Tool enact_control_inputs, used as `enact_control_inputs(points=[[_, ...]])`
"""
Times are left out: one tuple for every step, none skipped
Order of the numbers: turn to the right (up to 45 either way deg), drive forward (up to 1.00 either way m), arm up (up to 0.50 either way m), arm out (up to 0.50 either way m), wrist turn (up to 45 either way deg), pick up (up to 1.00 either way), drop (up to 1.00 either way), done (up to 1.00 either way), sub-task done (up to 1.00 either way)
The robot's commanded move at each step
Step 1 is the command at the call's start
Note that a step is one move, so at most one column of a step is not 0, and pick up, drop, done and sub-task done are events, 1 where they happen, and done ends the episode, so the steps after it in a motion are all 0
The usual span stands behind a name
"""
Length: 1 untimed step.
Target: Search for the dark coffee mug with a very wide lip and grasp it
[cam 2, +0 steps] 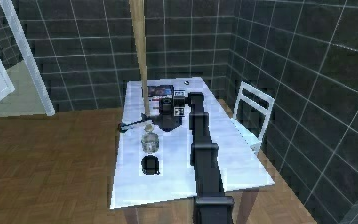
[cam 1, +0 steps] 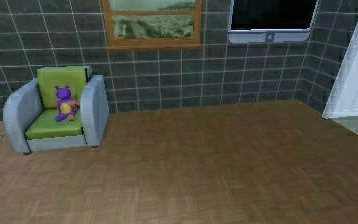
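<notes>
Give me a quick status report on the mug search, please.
Gripper out at the white table. Small dark round thing, maybe the mug, on its near part. Clear jar-like thing between them.

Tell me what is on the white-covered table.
On the table: a dark wide-rimmed cup, a pale jar-like thing beyond it, and small dark things at the far end. The arm covers a strip of tabletop beside them.
</notes>
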Motion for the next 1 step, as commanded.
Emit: enact_control_inputs(points=[[0.0, 0.00, 0.00, 0.00, 24.0, 0.00, 0.00, 0.00, 0.00]])
